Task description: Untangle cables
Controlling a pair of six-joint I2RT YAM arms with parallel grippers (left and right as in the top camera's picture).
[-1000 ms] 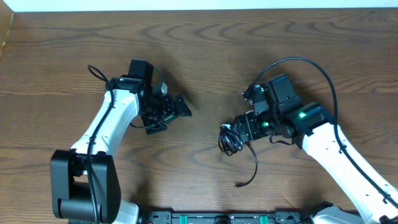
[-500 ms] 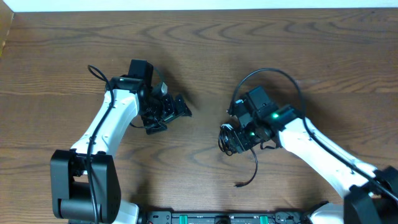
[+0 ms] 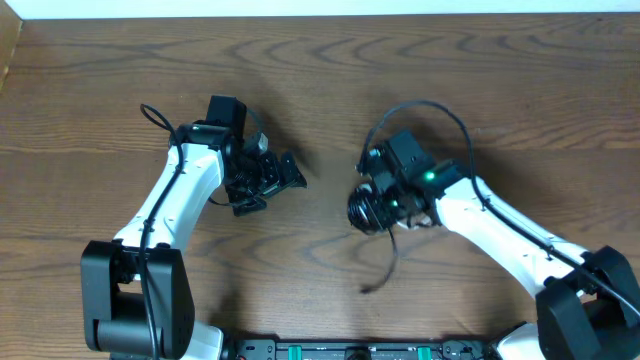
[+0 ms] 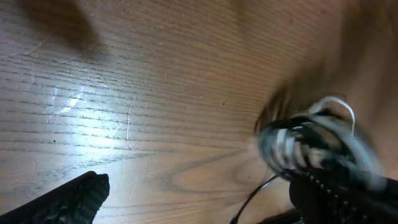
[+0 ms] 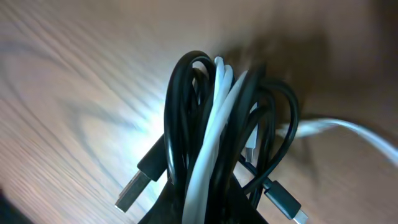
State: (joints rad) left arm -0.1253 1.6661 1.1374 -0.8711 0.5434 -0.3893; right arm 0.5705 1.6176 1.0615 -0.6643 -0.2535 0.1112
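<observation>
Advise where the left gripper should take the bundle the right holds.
Likely the loose black tail trailing from the bundle: it is free, clear of the right gripper. Bring the open left gripper in from its own side.

One left arm (image 3: 175, 200), one right arm (image 3: 500, 235), one cable bundle (image 3: 362, 212), one white cord (image 5: 210, 146).

Cables (image 5: 211, 143): no print readable.
USB plug (image 5: 132, 190): any marking seems too blurred to tell.
Table (image 3: 320, 60): no text.
</observation>
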